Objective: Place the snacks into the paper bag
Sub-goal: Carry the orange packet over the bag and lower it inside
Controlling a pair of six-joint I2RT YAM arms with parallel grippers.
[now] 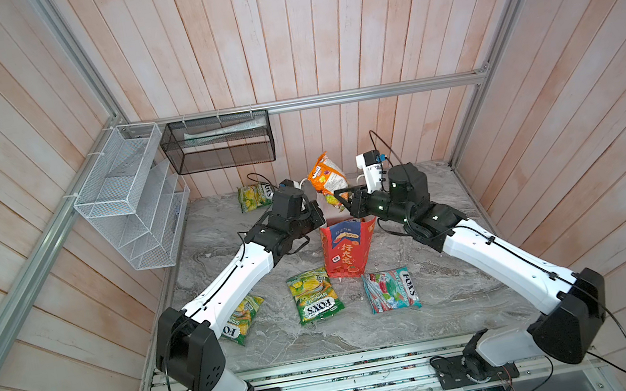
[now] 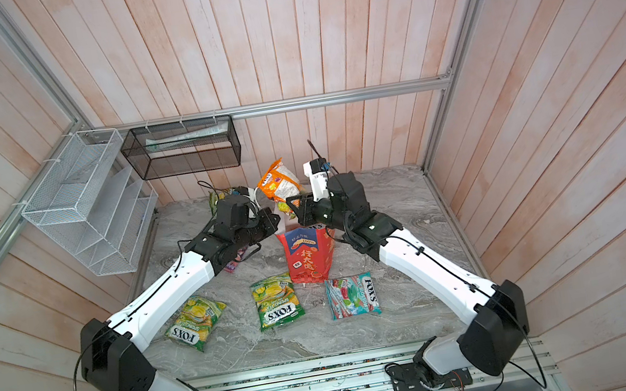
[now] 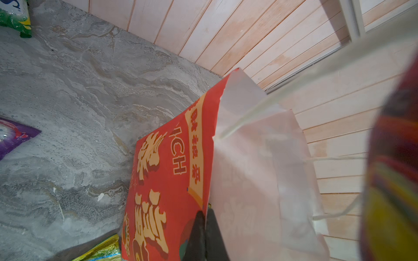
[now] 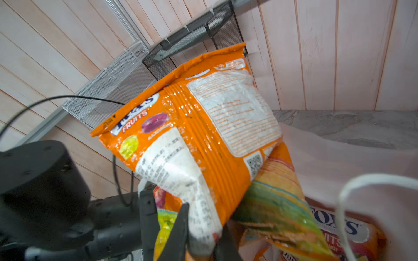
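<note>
The left gripper (image 3: 205,220) has its jaws pressed together on the wall of the tall red paper bag with gold characters (image 3: 172,158). The right gripper (image 4: 201,235) pinches a corner of a glossy orange-and-white candy packet (image 4: 203,126), which rises from those jaws over the bag's open white mouth. A second orange packet (image 4: 343,230) lies inside the bag, just beyond them. A green-yellow packet (image 1: 315,295) and a teal-red packet (image 1: 390,290) lie on the grey marble tabletop (image 1: 445,303), well apart from both jaws.
</note>
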